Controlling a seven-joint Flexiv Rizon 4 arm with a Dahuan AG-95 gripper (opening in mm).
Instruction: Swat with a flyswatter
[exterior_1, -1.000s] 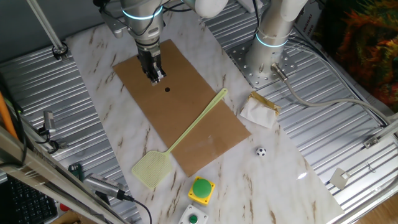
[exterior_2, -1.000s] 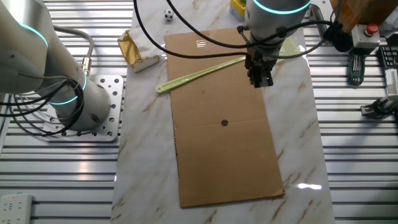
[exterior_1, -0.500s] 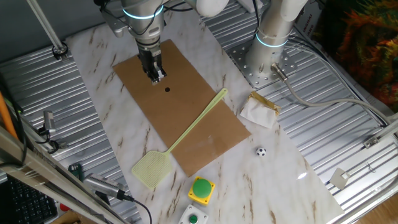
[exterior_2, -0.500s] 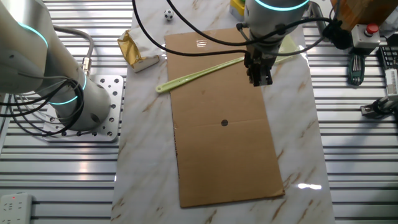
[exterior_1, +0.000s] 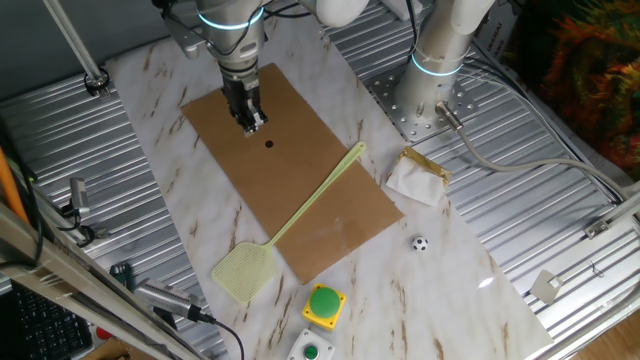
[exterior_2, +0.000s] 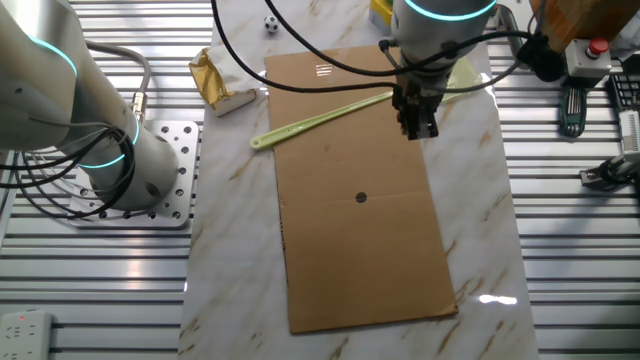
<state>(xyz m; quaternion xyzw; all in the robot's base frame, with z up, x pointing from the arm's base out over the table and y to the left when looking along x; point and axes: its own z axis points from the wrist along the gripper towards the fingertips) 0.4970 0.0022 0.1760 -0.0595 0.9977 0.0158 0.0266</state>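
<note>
The pale yellow-green flyswatter lies diagonally across the brown sheet. Its mesh head rests on the marble off the sheet's near corner. In the other fixed view its handle shows and the head is partly hidden behind the arm. My gripper points down over the sheet's far part, near a small black dot and well away from the swatter's handle. In the other fixed view the gripper hangs just beside the handle's head end. Its fingers stand close together and hold nothing.
A green button on a yellow box sits by the swatter head. A small black-and-white ball and a gold-and-white packet lie right of the sheet. A second arm's base stands on the metal plate. Tools lie on the ribbed surface.
The gripper has not moved. The flyswatter has not moved.
</note>
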